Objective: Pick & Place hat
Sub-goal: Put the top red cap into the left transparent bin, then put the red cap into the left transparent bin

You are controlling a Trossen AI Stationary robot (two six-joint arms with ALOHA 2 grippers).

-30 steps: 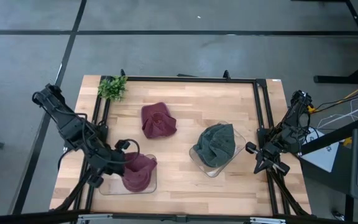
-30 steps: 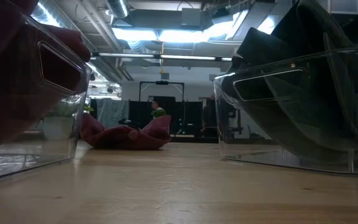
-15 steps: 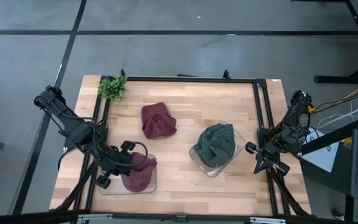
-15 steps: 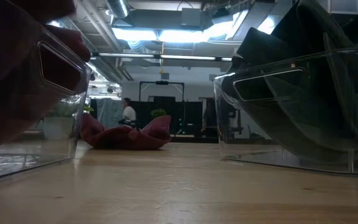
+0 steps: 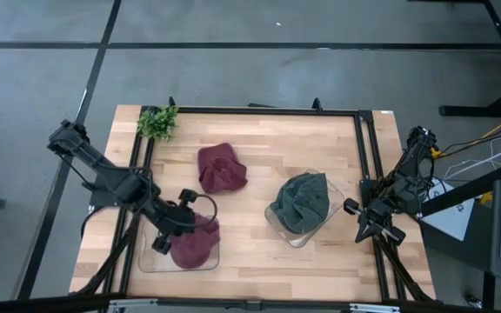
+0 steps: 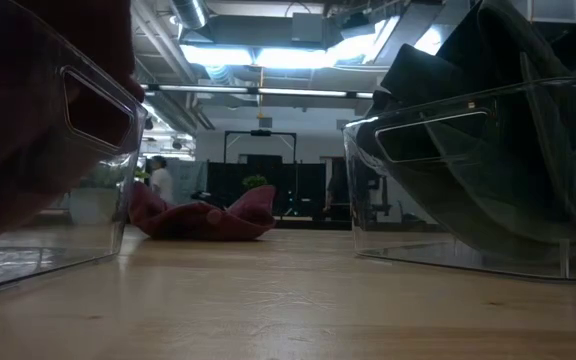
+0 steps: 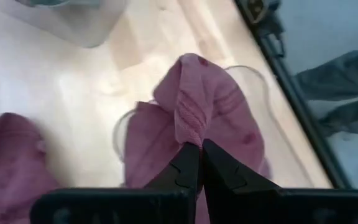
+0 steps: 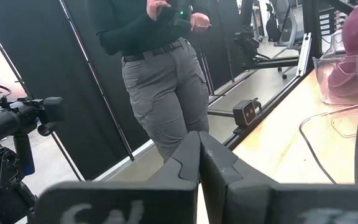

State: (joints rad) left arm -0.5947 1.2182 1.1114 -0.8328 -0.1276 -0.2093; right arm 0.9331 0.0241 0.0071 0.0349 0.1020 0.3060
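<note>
my left gripper (image 5: 183, 223) pinches a fold of the maroon hat (image 5: 195, 242), which sits in the clear bin (image 5: 146, 261) at the table's front left. my right gripper (image 5: 374, 219) waits closed at the right edge.

Two dark jointed arms, black tapered fingers (image 7: 194, 165), looping black cable, yellow wires beside right arm

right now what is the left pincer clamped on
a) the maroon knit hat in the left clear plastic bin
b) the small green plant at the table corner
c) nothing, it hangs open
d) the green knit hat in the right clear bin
a: the left pincer pinches a fold of the maroon knit hat over the clear plastic bin.
</note>
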